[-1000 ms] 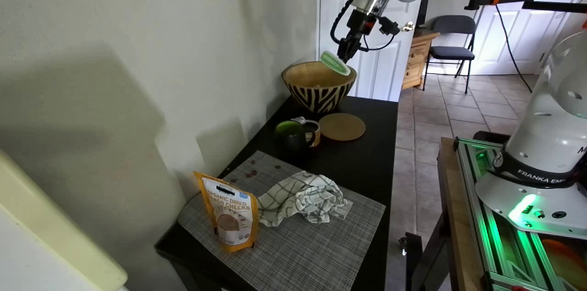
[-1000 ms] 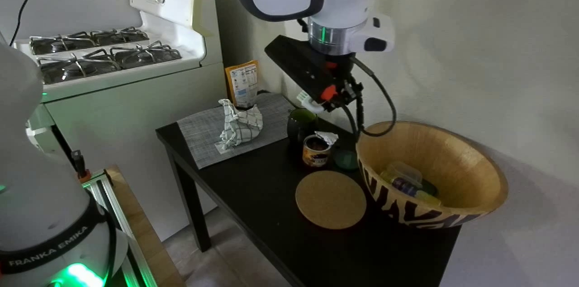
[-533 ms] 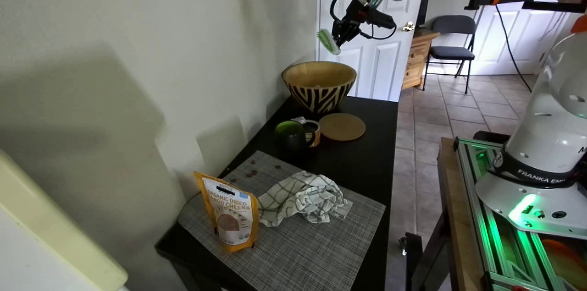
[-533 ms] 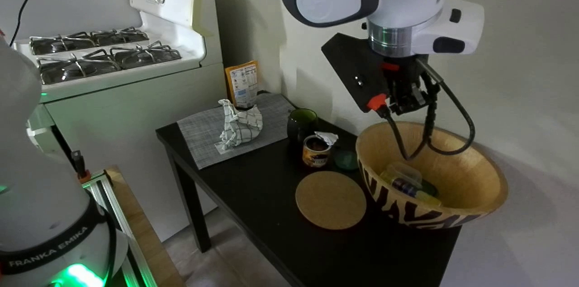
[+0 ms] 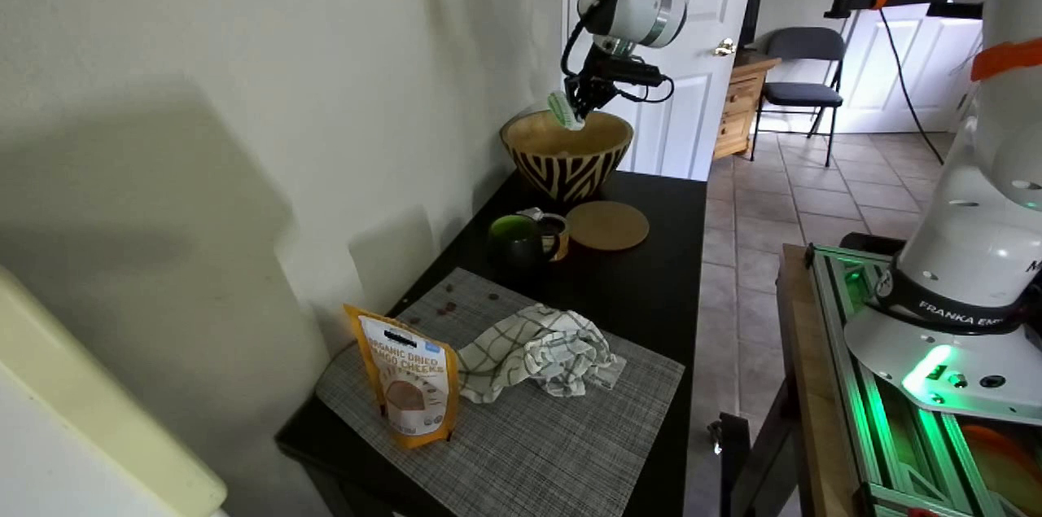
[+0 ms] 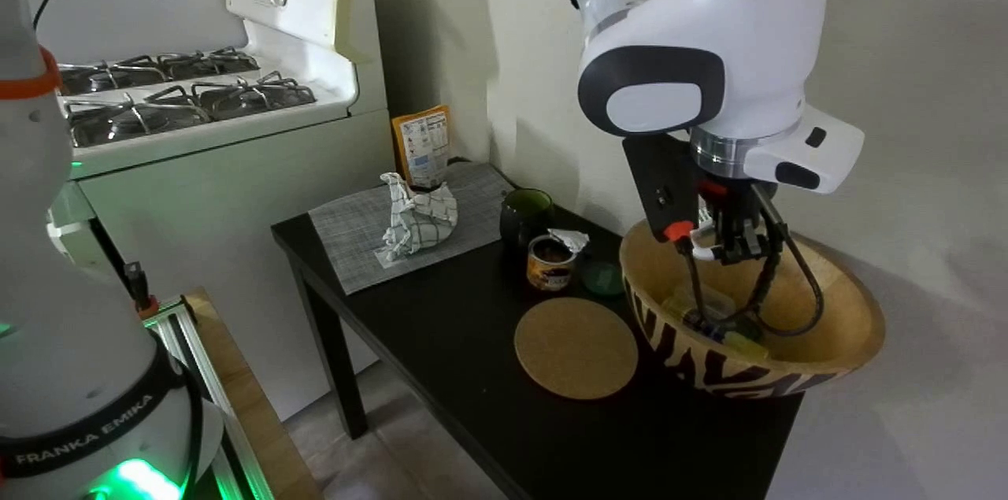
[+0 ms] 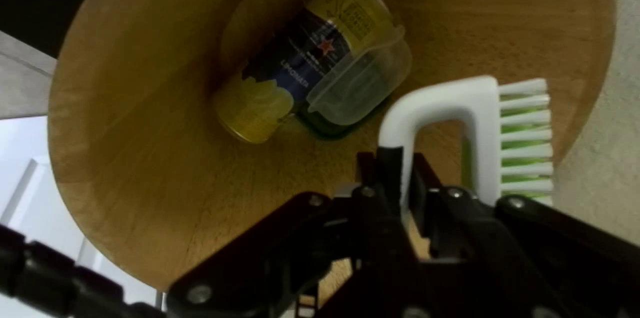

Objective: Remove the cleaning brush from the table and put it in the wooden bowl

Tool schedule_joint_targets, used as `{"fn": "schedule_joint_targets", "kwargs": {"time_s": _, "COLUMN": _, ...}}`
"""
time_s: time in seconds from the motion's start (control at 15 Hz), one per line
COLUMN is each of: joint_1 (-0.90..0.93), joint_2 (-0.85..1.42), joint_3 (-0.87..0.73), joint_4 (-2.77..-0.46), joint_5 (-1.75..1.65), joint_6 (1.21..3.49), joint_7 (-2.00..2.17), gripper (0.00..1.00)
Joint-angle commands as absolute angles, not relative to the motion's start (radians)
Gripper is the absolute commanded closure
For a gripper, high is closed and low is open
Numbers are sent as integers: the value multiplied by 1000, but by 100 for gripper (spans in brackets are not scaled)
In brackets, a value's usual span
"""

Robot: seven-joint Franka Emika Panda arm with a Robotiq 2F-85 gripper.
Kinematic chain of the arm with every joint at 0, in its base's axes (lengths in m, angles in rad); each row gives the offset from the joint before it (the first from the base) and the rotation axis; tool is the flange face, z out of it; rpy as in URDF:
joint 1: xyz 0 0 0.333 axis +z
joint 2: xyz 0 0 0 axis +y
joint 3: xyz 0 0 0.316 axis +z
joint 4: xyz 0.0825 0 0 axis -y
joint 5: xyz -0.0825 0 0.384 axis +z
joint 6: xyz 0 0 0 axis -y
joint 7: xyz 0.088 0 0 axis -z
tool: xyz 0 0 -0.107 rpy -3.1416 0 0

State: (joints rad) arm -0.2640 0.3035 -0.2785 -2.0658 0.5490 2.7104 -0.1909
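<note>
Overall lighting is dim in all three views. In both exterior views, broad grey shadows fall on the wall point(image 5: 366, 37), and the black table point(image 6: 669, 445) shows little surface detail. A green lamp point(image 6: 148, 478) on the robot base point(image 6: 87, 398) overexposes to near-white and tints the adjacent metal rails point(image 5: 875, 395). In the wrist view, the interior of the wooden bowl point(image 7: 125, 198) is shaded, the gripper point(image 7: 395, 173) renders near-black with soft edges, and the white cleaning brush point(image 7: 485, 127) and the door point(image 7: 20, 147) are brightest.

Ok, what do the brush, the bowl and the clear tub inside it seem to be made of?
Brush: probably plastic; white handle smooth, rounded, without visible grain. Bowl: looks like wood, grain showing inside; satin finish, perhaps oiled. Tub: likely thin plastic, see-through, light catching its rim.
</note>
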Motion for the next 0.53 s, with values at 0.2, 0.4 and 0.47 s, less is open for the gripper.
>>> {"fn": "schedule_joint_targets", "kwargs": {"time_s": 0.2, "joint_1": -295, "joint_2": 424, "joint_3": -281, "joint_4": -1882, "joint_5": 311, "joint_6": 2512, "joint_7": 78, "gripper": 95}}
{"fn": "schedule_joint_targets", "kwargs": {"time_s": 0.4, "joint_1": -303, "joint_2": 449, "joint_3": -274, "joint_4": -1830, "joint_5": 277, "joint_6": 2453, "joint_7": 121, "gripper": 95}}
{"fn": "schedule_joint_targets", "kwargs": {"time_s": 0.47, "joint_1": -304, "joint_2": 456, "joint_3": -274, "joint_4": -1816, "joint_5": 269, "joint_6": 2435, "joint_7": 132, "gripper": 95}}
